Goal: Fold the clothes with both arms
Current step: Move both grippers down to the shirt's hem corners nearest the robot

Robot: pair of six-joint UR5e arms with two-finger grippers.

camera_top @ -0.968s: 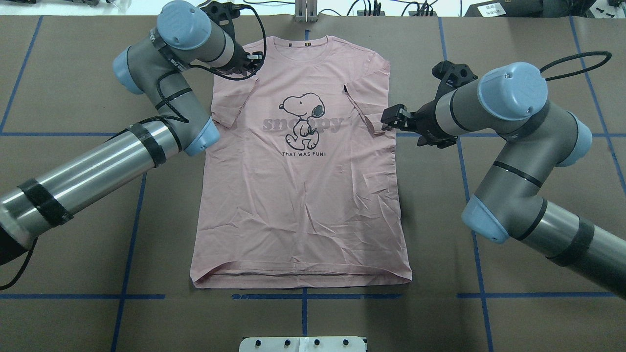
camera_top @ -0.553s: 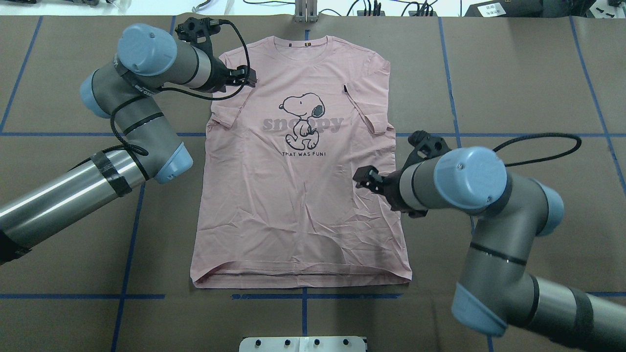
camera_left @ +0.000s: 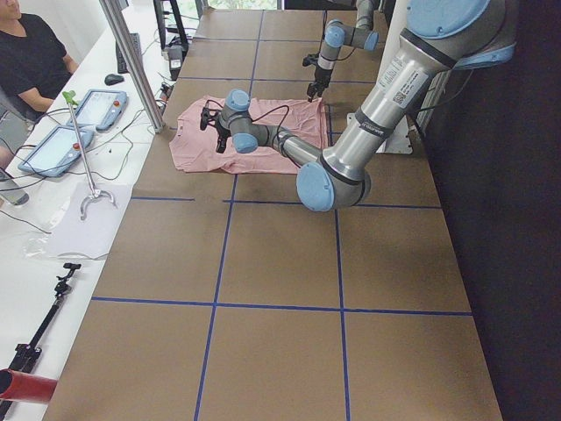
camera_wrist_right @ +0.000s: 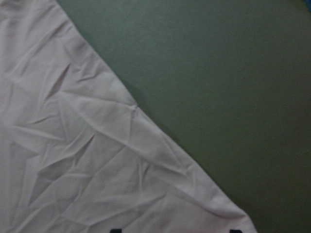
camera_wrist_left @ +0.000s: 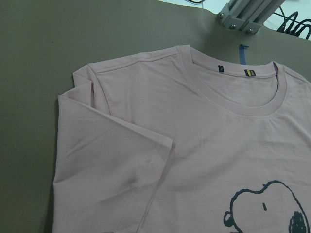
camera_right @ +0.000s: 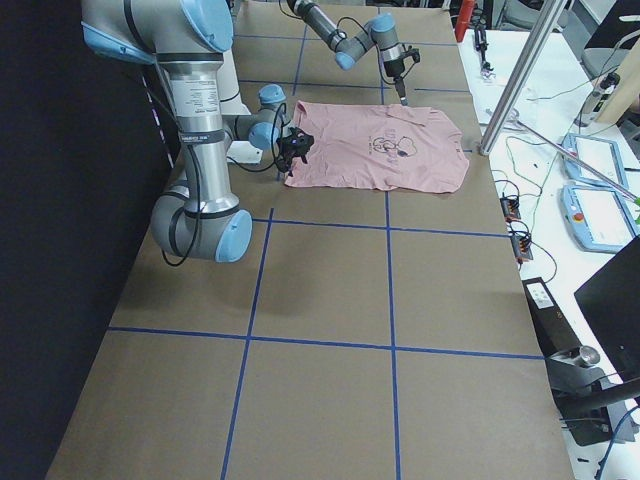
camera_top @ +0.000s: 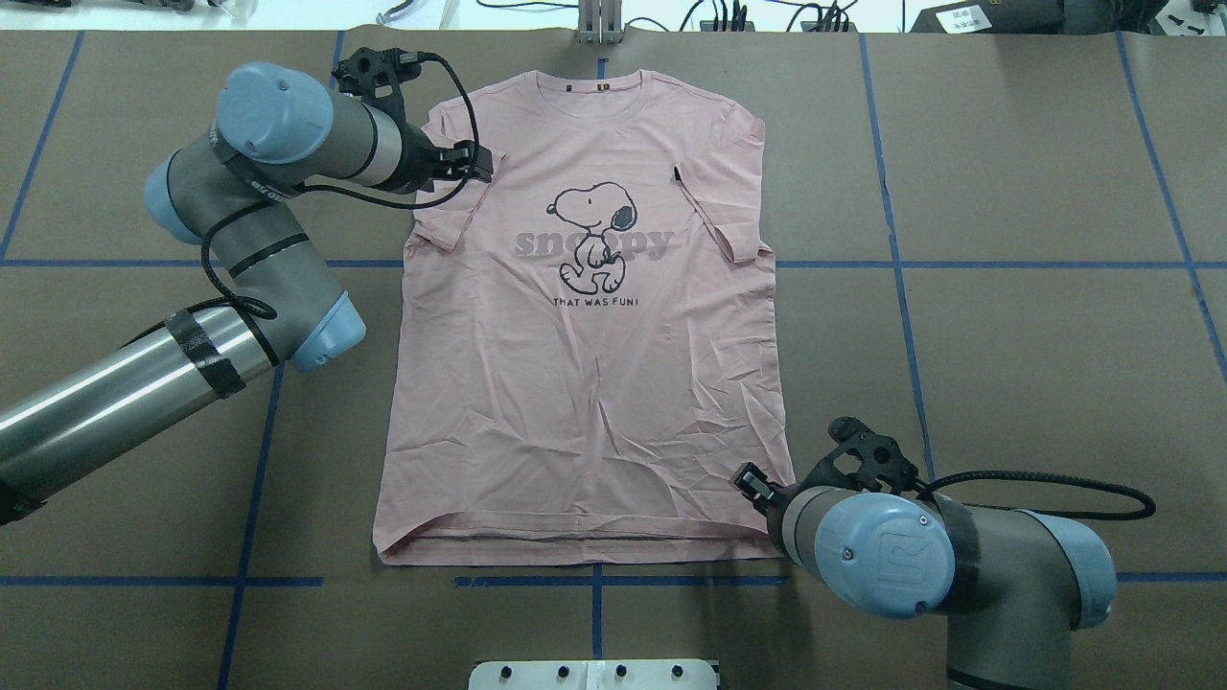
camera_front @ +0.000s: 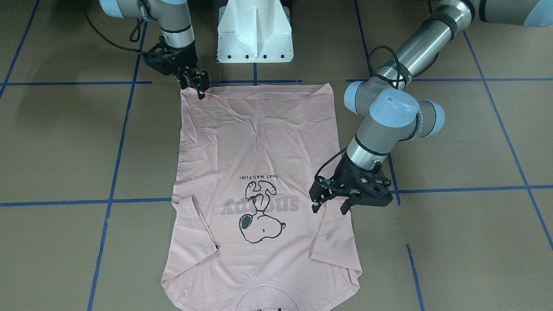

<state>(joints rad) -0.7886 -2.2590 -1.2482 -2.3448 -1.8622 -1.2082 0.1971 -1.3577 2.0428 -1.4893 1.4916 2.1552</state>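
Here the right fingers (camera_front: 201,87), parted, stand at the T-shirt (camera_front: 259,142) hem corner.

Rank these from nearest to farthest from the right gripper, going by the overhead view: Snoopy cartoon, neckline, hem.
1. Hem: the near edge, its right corner beside the right gripper.
2. Snoopy cartoon: mid-chest, farther up the table.
3. Neckline: at the far end.
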